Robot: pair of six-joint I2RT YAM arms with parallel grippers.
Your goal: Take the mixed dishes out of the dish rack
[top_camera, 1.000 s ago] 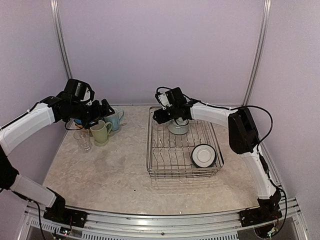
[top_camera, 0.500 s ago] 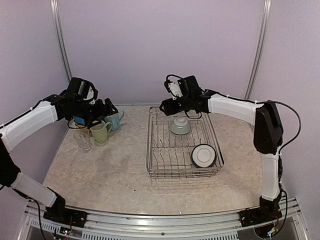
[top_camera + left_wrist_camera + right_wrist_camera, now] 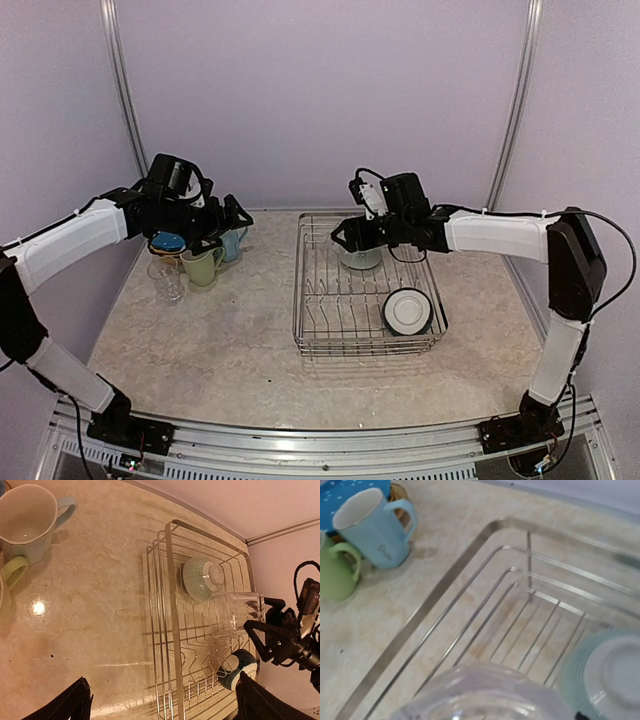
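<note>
The silver wire dish rack (image 3: 318, 300) stands right of centre; it also shows in the left wrist view (image 3: 170, 605) and the right wrist view (image 3: 425, 610). In it are an upturned pale green ribbed bowl (image 3: 358, 256) (image 3: 199, 579) (image 3: 610, 675) and a white bowl with a dark blue outside (image 3: 408, 310) (image 3: 234, 669). My right gripper (image 3: 345, 236) (image 3: 257, 616) is shut on a clear glass (image 3: 237, 611) (image 3: 480, 697), held above the rack's back left part. My left gripper (image 3: 238, 213) (image 3: 165, 705) is wide open and empty, above the table between the mugs and the rack.
On the table at the left stand a pale green mug (image 3: 201, 268) (image 3: 334, 575), a light blue mug (image 3: 231, 244) (image 3: 372, 527) (image 3: 25, 522), another clear glass (image 3: 168, 281) and a blue white-dotted plate (image 3: 166, 241) (image 3: 350, 492) on a yellow plate (image 3: 400, 490).
My right gripper has moved right and a little nearer over the back of the rack, its arm swinging out to the right. My left gripper has moved right, away from the mugs.
</note>
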